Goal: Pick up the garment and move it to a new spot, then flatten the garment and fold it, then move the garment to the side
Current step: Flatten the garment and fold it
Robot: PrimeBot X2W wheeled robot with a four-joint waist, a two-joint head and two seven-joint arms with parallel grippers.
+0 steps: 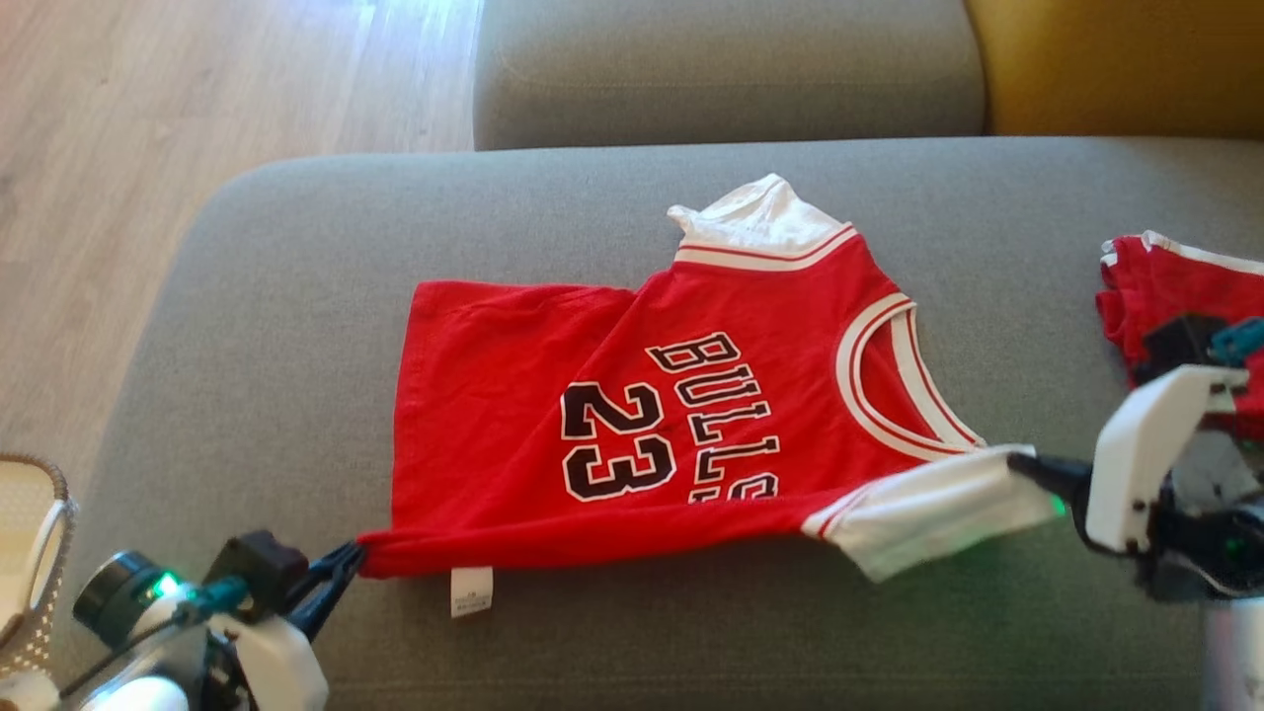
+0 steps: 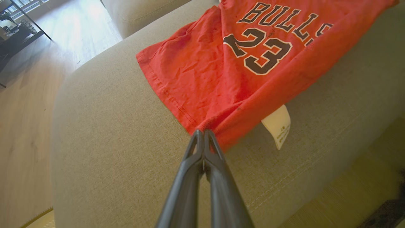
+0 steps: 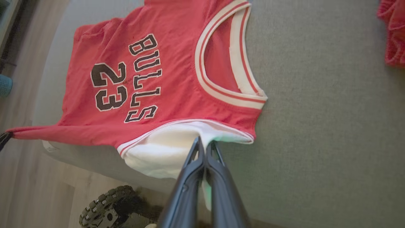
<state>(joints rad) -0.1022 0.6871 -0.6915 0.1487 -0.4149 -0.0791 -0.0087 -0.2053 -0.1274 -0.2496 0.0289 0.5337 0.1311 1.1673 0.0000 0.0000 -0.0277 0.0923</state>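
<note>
The red garment (image 1: 632, 425) is lying across the centre of the head view on the grey sofa cushion (image 1: 276, 296), mostly spread out, with a crease running through its upper left part. The left claw (image 1: 344, 568), at the lower left, is pinching the hem corner with its fingers closed tight. The right claw (image 1: 1027, 466), at the middle right, is gripping the white sleeve likewise. Flattening is seemingly underway, with folding and moving aside waiting. A second red garment (image 1: 1175, 286) is sitting at the right edge.
</note>
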